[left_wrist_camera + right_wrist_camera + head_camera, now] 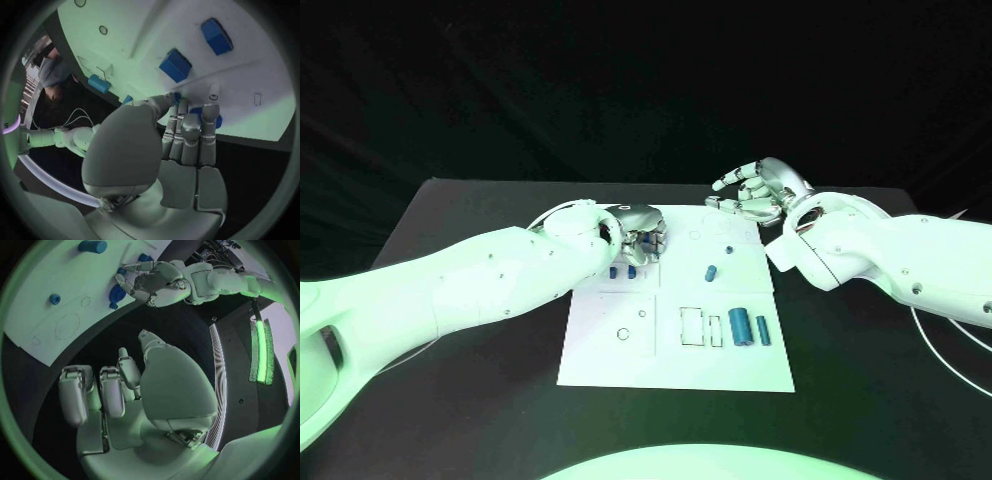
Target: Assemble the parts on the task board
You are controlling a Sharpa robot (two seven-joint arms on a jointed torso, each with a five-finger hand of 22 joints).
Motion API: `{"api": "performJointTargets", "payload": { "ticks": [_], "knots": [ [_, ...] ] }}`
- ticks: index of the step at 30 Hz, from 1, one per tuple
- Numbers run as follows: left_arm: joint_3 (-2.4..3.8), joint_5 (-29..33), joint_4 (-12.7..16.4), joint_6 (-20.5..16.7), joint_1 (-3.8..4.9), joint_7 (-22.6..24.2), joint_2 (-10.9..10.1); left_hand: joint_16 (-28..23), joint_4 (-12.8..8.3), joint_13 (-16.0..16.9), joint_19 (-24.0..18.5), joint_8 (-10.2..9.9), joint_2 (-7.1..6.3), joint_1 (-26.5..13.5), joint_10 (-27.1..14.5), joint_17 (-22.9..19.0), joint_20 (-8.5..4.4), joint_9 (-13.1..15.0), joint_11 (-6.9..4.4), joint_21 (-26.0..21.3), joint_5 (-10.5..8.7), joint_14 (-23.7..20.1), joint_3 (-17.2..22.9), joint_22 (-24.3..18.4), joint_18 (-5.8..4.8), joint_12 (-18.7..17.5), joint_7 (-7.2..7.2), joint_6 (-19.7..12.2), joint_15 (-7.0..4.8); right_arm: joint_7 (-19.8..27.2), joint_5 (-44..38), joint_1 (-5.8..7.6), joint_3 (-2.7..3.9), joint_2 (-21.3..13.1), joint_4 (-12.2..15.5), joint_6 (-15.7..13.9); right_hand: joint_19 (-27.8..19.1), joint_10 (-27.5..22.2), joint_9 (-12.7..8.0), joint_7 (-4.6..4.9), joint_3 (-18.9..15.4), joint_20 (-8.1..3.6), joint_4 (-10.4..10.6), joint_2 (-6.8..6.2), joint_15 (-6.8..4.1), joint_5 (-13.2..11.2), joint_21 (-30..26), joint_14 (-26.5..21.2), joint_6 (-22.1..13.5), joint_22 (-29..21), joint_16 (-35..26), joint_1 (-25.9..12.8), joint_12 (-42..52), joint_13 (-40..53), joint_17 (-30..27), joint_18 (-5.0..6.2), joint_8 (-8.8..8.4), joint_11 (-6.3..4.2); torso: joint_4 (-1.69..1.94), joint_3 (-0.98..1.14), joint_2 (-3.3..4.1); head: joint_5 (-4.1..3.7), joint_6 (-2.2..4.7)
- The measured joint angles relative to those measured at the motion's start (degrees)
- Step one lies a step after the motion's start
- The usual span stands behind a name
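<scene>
The left hand (636,238) reaches down over the task board (610,350) at about its 11 o'clock corner, fingertips (211,98) on a blue part (215,121), probably to seat it (whether it grips, I cannot tell). The right hand (759,192) hovers off the 1 o'clock corner, fingers apart, holding nothing, likely waiting. Two loose parts (749,326) lie at 4 o'clock. No writing is legible.

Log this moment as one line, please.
left hand: fingers down on task board among blue parts | right hand: open, off board
</scene>
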Motion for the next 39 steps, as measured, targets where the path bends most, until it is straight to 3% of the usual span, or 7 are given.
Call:
{"api": "performJointTargets", "payload": {
  "ticks": [8, 20, 22, 32, 39],
  "knots": [
    [0.03, 0.03, -0.09, -0.08, 0.0, -0.05, 0.01, 1.39, -2.08, 0.24, 1.76, -0.18, 0.72, 0.27, 1.75, 2.32, -0.67, 0.0, -0.51, 2.22, -0.04, 1.74, 1.14, 2.65, 0.0, -0.35, -0.34, 1.74, -0.71, 0.0, 0.0, 0.0, 0.0, -0.03, 0.06, -0.03, 0.0, 0.0, 0.0, 0.0, 0.0, 0.0, 0.0, 0.0, 0.0, 0.0, 0.0, 0.0, 0.0, 0.0, 0.0, 0.0, 0.0, -0.01, 0.0, 0.0, 0.0, 0.0, 0.01, -0.03, 0.02, -0.07, -0.1],
    [-0.07, 0.34, 0.38, -1.54, -0.27, 0.6, -0.69, 1.79, -4.18, 0.31, 2.88, -0.73, 1.37, 0.59, 2.85, 2.9, -0.97, -0.04, -0.63, 3.78, -0.24, 2.47, 1.97, 4.58, 0.01, -1.26, -0.31, 2.77, -0.62, 0.05, 0.0, 0.0, 0.01, 0.03, -0.02, -0.1, 0.22, 0.22, 0.0, 0.0, 0.23, -0.21, 0.23, 0.0, 0.0, 0.0, 0.0, 0.0, 0.0, -0.01, 0.0, 0.0, 0.0, 0.04, 0.0, 0.0, 0.23, -0.22, -0.01, -0.03, -0.06, -0.03, 0.11],
    [0.06, 0.62, 1.27, -2.04, -0.43, 0.77, -1.43, 1.9, -4.18, 0.32, 3.09, -0.73, 1.5, 0.46, 2.93, 3.13, -0.77, -0.04, -0.72, 4.04, -0.24, 2.57, 1.97, 4.86, -0.89, -1.28, -0.38, 2.84, -0.72, 0.07, 0.0, 0.0, 0.01, 0.06, -0.07, -0.12, 0.22, 0.22, 0.0, 0.0, 0.23, -0.22, 0.23, 0.0, 0.0, 0.0, 0.0, 0.0, 0.0, -0.01, 0.0, 0.0, 0.0, 0.04, 0.0, 0.0, 0.23, -0.21, -0.01, -0.03, -0.09, 0.01, 0.28],
    [2.92, 2.8, 6.14, -3.88, -0.42, 1.53, -6.21, 2.06, -4.34, 0.68, 3.08, -0.74, 1.66, 0.3, 2.93, 3.27, -0.77, -0.09, -0.72, 4.03, -0.26, 2.67, 1.82, 4.97, -0.89, -1.29, -0.51, 2.96, -0.82, 0.14, -0.01, 0.0, 0.01, 0.05, -0.23, -0.18, 0.22, 0.21, 0.0, 0.0, 0.23, -0.21, 0.23, 0.0, 0.0, 0.0, 0.0, 0.0, 0.0, -0.01, 0.0, 0.0, 0.0, 0.03, 0.0, 0.0, 0.23, -0.21, 0.08, 0.02, -0.22, 0.15, 1.06],
    [4.02, 4.29, 7.4, -4.24, -0.41, 1.6, -9.21, 2.06, -4.33, 0.68, 3.08, -1.06, 1.66, 0.3, 3.13, 3.23, -0.77, -0.09, -0.52, 4.03, -0.26, 2.66, 1.81, 4.98, -0.89, -1.29, -0.32, 3.16, -0.82, 0.15, 0.0, 0.0, 0.01, -0.05, -0.24, -0.19, 0.22, 0.21, 0.0, 0.0, 0.23, -0.21, 0.23, 0.0, 0.0, 0.0, 0.0, 0.0, 0.0, 0.03, 0.0, 0.0, 0.0, 0.02, 0.0, 0.0, 0.23, -0.21, 0.22, -0.01, -0.32, 0.04, 1.12]
  ]
}}
